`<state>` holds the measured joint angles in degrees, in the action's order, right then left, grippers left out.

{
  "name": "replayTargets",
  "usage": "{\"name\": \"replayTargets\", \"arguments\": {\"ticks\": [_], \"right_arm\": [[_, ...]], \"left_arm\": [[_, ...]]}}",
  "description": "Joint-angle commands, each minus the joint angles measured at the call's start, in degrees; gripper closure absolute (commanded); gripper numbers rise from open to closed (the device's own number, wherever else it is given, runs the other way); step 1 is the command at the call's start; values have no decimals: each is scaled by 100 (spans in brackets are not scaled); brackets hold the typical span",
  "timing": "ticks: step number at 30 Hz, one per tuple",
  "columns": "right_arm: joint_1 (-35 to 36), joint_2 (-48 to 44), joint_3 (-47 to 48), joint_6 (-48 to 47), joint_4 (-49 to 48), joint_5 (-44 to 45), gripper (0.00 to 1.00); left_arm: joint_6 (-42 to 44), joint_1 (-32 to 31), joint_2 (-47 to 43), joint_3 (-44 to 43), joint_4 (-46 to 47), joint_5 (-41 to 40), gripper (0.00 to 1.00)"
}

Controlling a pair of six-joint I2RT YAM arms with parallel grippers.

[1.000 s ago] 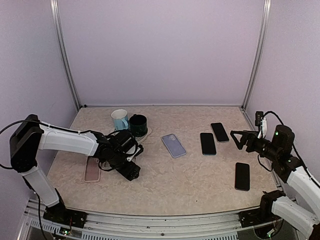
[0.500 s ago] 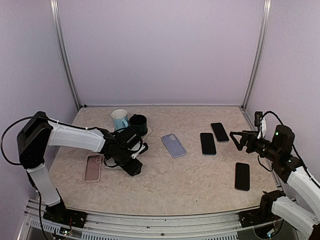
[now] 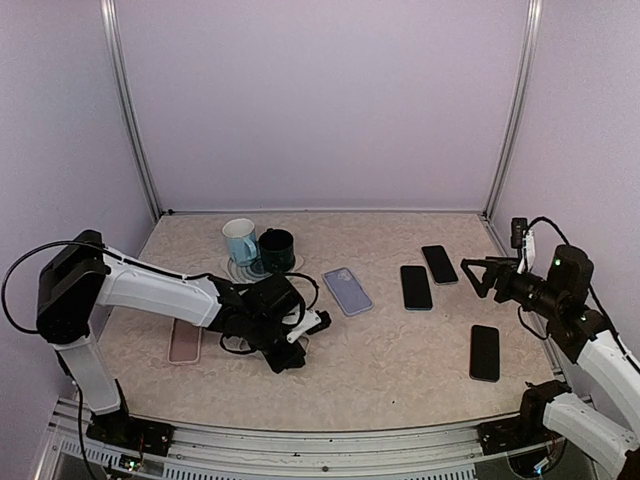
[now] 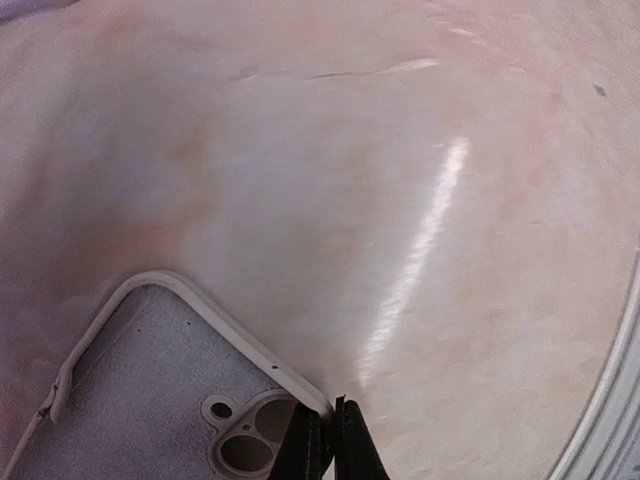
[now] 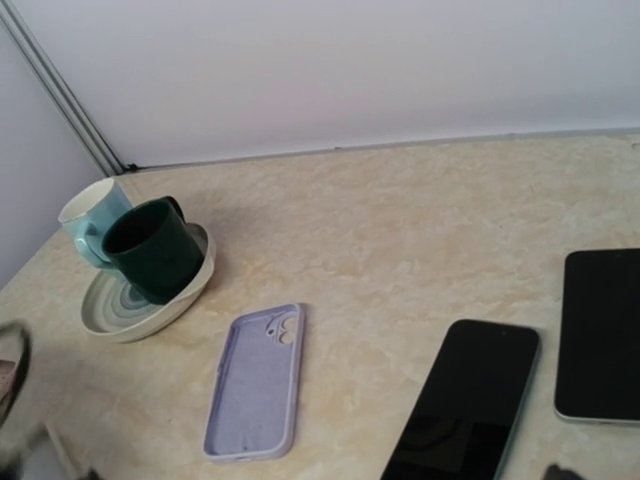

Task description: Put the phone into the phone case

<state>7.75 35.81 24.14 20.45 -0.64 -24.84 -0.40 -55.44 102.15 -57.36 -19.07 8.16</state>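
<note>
My left end effector (image 4: 327,432) is pinched shut on the rim of a white phone case (image 4: 140,400), at the corner by its camera cutout, low over the worktop (image 4: 400,150). My right end effector (image 3: 479,276) hangs with its jaws spread, near a black phone (image 3: 439,263).

I was looking into a lab test booth. Plain lilac walls (image 3: 320,100) and aluminium posts (image 3: 130,120) boxed in the marbled surface (image 3: 400,345) where my robot arms (image 3: 150,285) were bolted.
</note>
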Motion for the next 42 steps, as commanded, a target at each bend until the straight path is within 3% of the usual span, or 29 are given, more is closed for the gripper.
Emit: {"name": "replayTargets", "arguments": {"ticks": [1, 9, 12, 15, 19, 23, 26, 31, 36, 42], "right_arm": [[138, 267, 435, -33, 345, -34, 6], [1217, 1331, 1454, -263, 1720, 1175, 11], [1530, 1768, 1648, -154, 2109, 1604, 12], [1744, 2033, 1695, -20, 2264, 1723, 13], [2160, 2342, 1788, 275, 2517, 1814, 20], [2910, 2724, 1883, 684, 3204, 1973, 30], [3665, 2799, 1874, 1215, 3671, 2049, 34], [4950, 2880, 1904, 2254, 4007, 2142, 40], [6010, 3388, 1848, 3139, 4065, 2136, 44], [6293, 4257, 1871, 3290, 3708, 2354, 47]], "left_arm": [[1014, -1011, 141, -762, 165, 1312, 100], [2314, -1935, 1874, -3143, -1236, 1185, 99], [2391, -2013, 2198, -3430, -1598, 1031, 85], [2268, -2022, 2208, -3220, -1542, 953, 65], [1937, -1953, 1595, -2598, -1002, 787, 48], [988, -1434, 40, -1368, 467, 834, 39], [-20, -682, -816, -423, 1494, 915, 31], [-883, 22, -1298, 84, 1950, 323, 34], [-695, -189, -256, -899, 1022, 3, 45], [-631, -319, 704, -1472, 690, -53, 53]]}}
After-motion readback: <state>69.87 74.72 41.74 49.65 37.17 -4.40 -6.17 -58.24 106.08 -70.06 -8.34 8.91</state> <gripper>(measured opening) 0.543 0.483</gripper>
